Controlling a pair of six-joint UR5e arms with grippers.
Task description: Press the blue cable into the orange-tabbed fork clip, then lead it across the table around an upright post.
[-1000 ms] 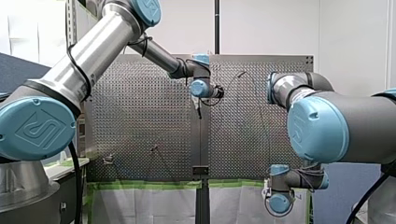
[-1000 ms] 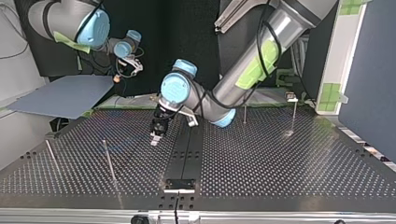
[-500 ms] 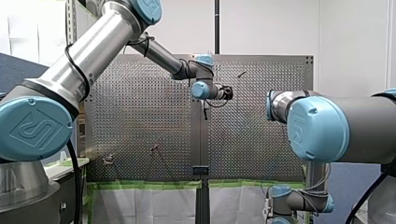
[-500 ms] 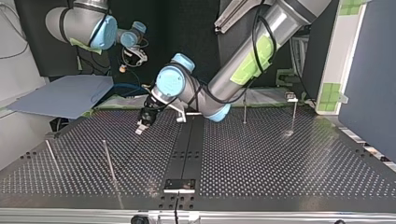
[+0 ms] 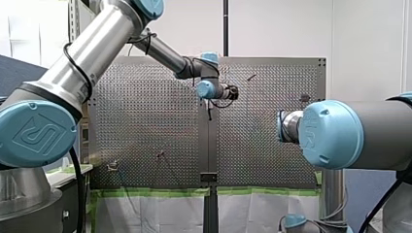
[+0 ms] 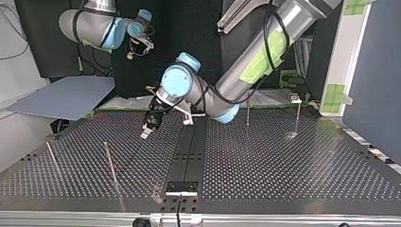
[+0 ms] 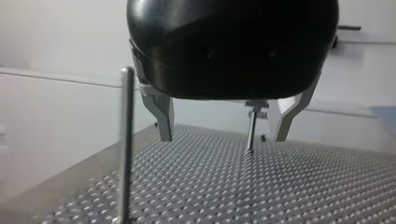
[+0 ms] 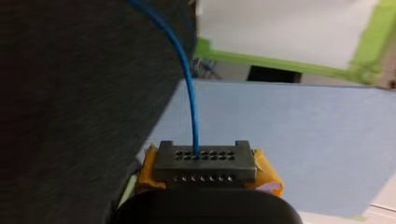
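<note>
Blue cable [image 8: 189, 93]: thin, clamped in my right arm's yellow-padded jaws, running ahead of them over a blue-grey flat sheet [image 8: 303, 140]. My left arm's metal jaws: apart, low over the perforated metal surface [image 6: 283, 165], with a slim upright steel post [image 7: 125, 149] beside them.

A robotics lab; perforated table [image 6: 283, 179], upright posts [image 6: 110, 163], green tape [image 5: 145, 192].

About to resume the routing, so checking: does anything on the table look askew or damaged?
Nothing stands out. The table looks undamaged, my left gripper hovers open above it, and my right gripper holds the blue cable beyond its edge.
</note>
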